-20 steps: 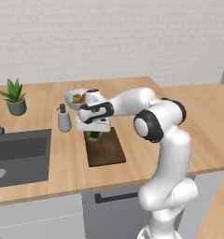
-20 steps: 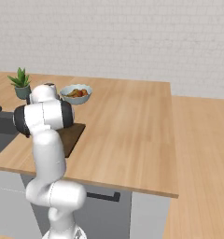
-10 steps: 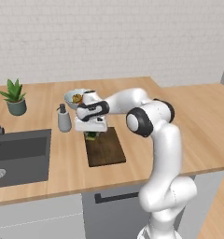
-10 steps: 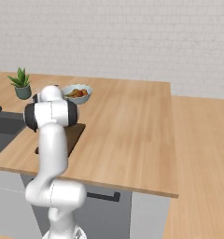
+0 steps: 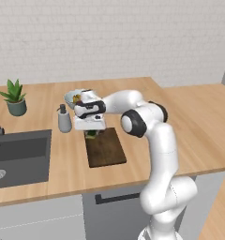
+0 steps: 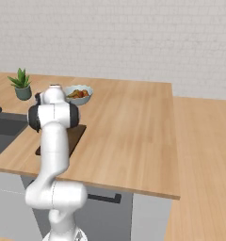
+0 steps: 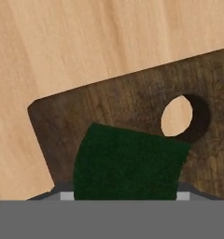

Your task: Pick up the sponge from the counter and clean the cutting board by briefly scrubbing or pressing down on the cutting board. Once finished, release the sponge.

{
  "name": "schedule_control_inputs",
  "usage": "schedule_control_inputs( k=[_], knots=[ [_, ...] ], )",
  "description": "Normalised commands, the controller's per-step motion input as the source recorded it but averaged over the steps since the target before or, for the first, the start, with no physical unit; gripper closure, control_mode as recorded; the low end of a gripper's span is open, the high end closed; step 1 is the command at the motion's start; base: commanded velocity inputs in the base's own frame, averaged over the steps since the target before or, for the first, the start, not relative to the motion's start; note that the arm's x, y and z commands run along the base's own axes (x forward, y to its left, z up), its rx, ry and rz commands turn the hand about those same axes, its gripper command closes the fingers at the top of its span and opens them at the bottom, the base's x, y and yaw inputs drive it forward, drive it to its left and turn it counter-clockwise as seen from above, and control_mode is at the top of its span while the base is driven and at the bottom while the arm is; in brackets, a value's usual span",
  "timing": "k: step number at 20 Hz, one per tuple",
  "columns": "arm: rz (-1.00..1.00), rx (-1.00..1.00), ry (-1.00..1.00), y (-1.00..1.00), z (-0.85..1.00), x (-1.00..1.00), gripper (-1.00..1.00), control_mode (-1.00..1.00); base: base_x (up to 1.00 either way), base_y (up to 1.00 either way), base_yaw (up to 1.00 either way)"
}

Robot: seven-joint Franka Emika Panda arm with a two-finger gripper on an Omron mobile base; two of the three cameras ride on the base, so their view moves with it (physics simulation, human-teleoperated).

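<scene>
— Where do we have the sponge (image 7: pixel 128 161) right now?

— In the hand view it sits low in the frame, between our gripper (image 7: pixel 123 196) jaws, which are closed on it. Its dark green top runs left to right across the picture, and the jaws stand at its two ends.

— And the cutting board (image 7: pixel 132 107)?

— Directly beyond the sponge, so the scrub is straight along the gripper's line. The board's hole lies just to the upper right of the sponge, and the board's corner shows at the left.

— From the left base view?

— The gripper (image 5: pixel 92 133) hangs over the upper end of the cutting board (image 5: pixel 106 150) on the counter (image 5: pixel 189 117); we cannot tell whether the sponge touches yet.
</scene>
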Motion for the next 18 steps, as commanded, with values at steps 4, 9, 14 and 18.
schedule_control_inputs(
  k=[4,9,14,18],
  knots=[
    [0.0,-0.02,0.0,0.0,-0.39,0.0,1.0,-1.0,0.0,0.0,0.0],
    [0.0,-0.02,0.0,-0.02,-0.57,-0.22,1.0,-1.0,0.0,0.0,0.0],
    [0.0,0.04,0.0,-0.6,-0.45,-0.45,1.0,-1.0,0.0,0.0,0.0],
    [0.0,0.01,-0.03,-0.85,-0.37,-0.52,1.0,-1.0,0.0,0.0,0.0]
  ],
)
